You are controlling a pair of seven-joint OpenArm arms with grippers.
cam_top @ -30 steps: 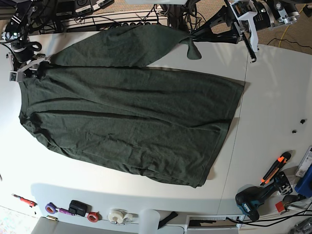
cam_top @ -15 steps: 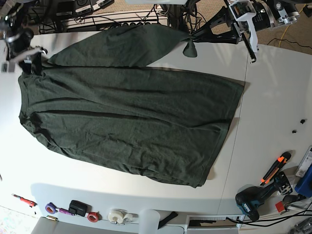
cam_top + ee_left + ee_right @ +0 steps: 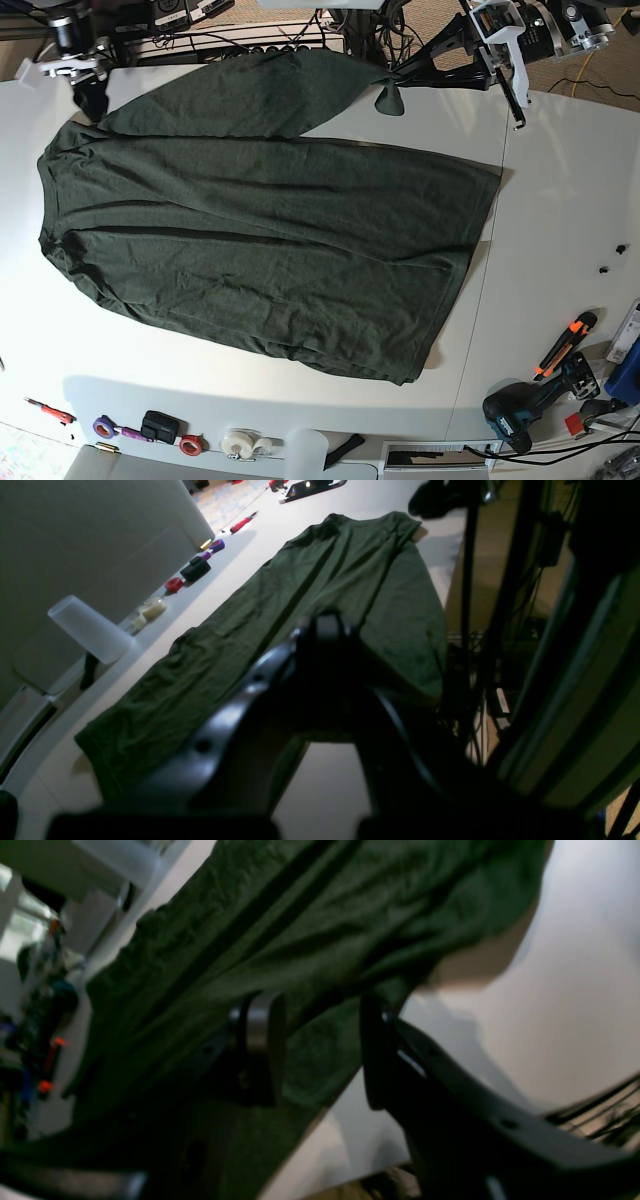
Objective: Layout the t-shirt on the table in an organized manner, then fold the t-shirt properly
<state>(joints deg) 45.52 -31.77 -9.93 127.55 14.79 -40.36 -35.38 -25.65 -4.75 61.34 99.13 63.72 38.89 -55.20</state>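
left gripper (image 3: 392, 88): raised at the table's (image 3: 560, 200) far edge, jaws pinched together on a tip of the t-shirt (image 3: 270, 240) | right gripper (image 3: 88, 82): over the far left corner, fingers apart, cloth below them | t-shirt: spread across the tabletop's middle | writing: none readable

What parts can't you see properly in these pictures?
- Left gripper: in the left wrist view the dark blurry fingers hide where they pinch the t-shirt.
- Right gripper: the right wrist view is blurred, so whether its fingers touch the cloth is unclear.
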